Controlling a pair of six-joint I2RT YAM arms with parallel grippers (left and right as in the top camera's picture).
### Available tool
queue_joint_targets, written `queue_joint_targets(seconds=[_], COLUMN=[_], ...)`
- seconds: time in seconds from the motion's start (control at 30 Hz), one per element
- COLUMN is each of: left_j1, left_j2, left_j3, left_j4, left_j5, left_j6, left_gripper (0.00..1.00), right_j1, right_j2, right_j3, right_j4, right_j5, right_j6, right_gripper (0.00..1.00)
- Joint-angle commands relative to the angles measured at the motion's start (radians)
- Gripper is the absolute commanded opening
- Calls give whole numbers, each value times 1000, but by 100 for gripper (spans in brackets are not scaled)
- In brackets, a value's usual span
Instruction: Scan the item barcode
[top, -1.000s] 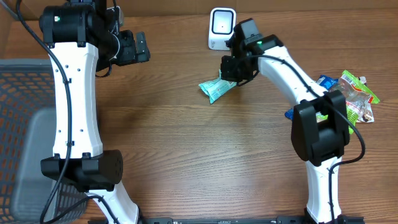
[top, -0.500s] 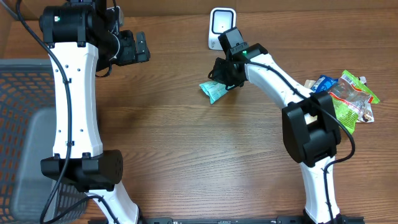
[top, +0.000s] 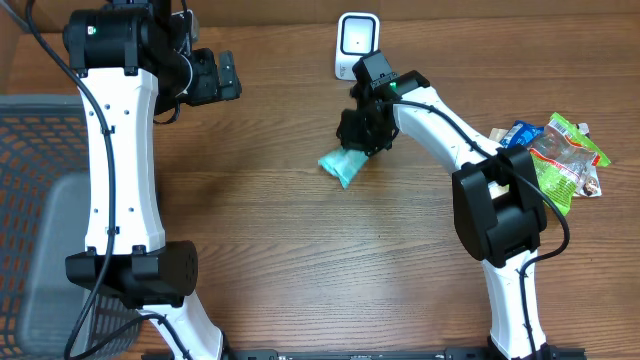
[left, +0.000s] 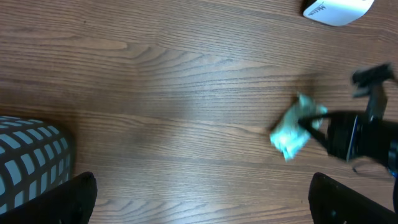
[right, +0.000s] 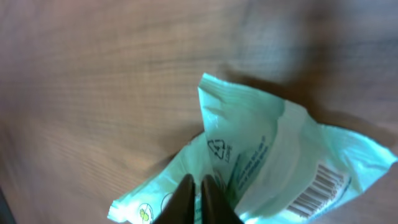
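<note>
The item is a teal plastic packet (top: 341, 165), lying on the wooden table just in front of the white barcode scanner (top: 357, 45). In the right wrist view its barcode (right: 320, 186) shows at the lower right of the packet (right: 267, 149). My right gripper (top: 360, 132) is right over the packet's upper end. Its fingers (right: 198, 186) stand almost together, with nothing between them. My left gripper (top: 222, 78) hangs wide open at the back left, far from the packet. Nothing is between its fingertips (left: 204, 190).
A pile of snack packets (top: 560, 155) lies at the right edge. A grey mesh basket (top: 40, 200) stands beyond the table's left side, and its corner (left: 28, 155) shows in the left wrist view. The scanner's base (left: 336, 9) shows there too.
My right gripper has swung left and then toward the front pushing the packet, away from the scanner. The packet now lies nearer the front and is turned. The left arm has not moved.
</note>
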Motion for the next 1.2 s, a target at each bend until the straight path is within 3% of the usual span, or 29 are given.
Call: queue_joint_targets(seconds=[0.0, 0.13, 0.27, 0.47, 0.63, 0.77, 1.17], left_j1=[4, 4, 4, 4, 4, 4, 4], left_j2=[3, 3, 3, 3, 3, 3, 3], left_j3=[16, 16, 16, 16, 16, 16, 16], left_j4=[-2, -2, -2, -2, -2, -2, -2], left_j5=[-3, -3, -3, -3, -3, -3, -3], left_j6=[-14, -14, -14, -14, -14, -14, -14], left_gripper=[100, 100, 100, 100, 100, 100, 100], right_j1=[-14, -34, -62, -121, -137, -137, -119], right_j2=[15, 14, 0, -43, -41, -41, -41], right_j3=[56, 116, 246, 354, 273, 139, -173], right_j4=[-79, -163, -249, -407, -482, -438, -50], right_j5=[5, 119, 31, 8, 66, 169, 169], right_j6=[-293, -355, -348, -105, -87, -55, -43], right_gripper=[11, 19, 29, 38, 38, 37, 28])
